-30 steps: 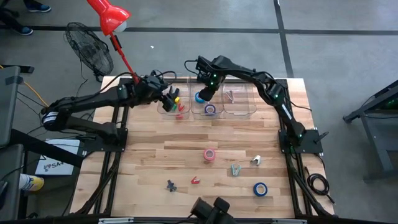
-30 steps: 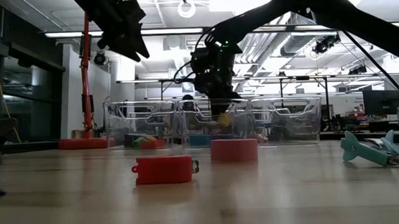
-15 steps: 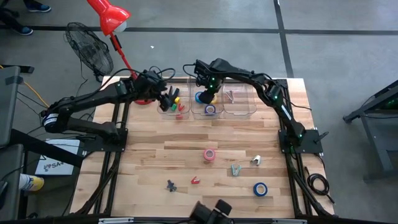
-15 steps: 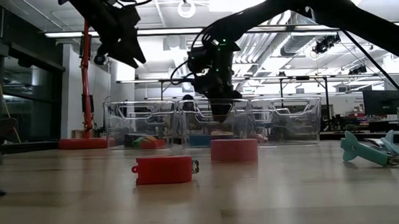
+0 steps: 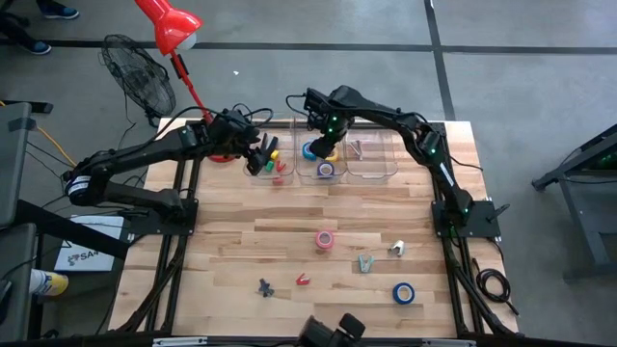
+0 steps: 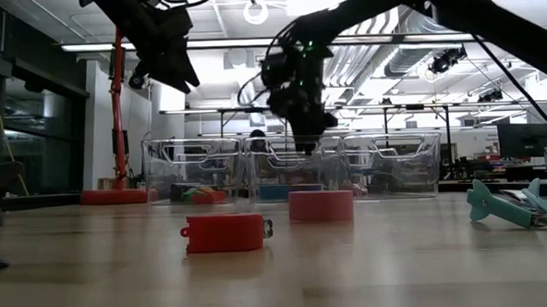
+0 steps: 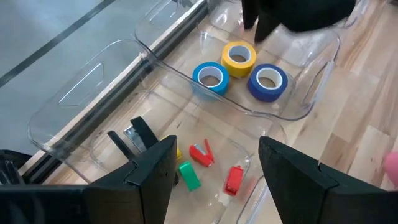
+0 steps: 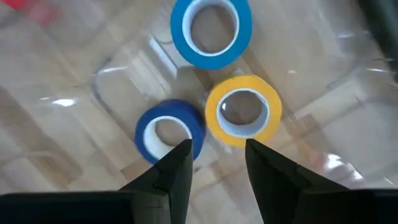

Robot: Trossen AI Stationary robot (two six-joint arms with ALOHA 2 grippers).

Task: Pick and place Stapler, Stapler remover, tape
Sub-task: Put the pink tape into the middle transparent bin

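Yellow ring-shaped tape roll (image 8: 243,118) lies in the clear plastic bin (image 7: 311,93) just below the right hand (image 8: 214,165), fingers spread, empty.

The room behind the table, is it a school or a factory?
More likely a lab or workshop. Long ceiling lights and bare pipes run overhead, two robot arms are mounted at a wooden table, and the floor is plain grey concrete.

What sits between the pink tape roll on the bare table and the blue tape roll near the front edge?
In the high view, a teal stapler remover lies roughly between the pink tape roll and the blue tape roll, touching neither.
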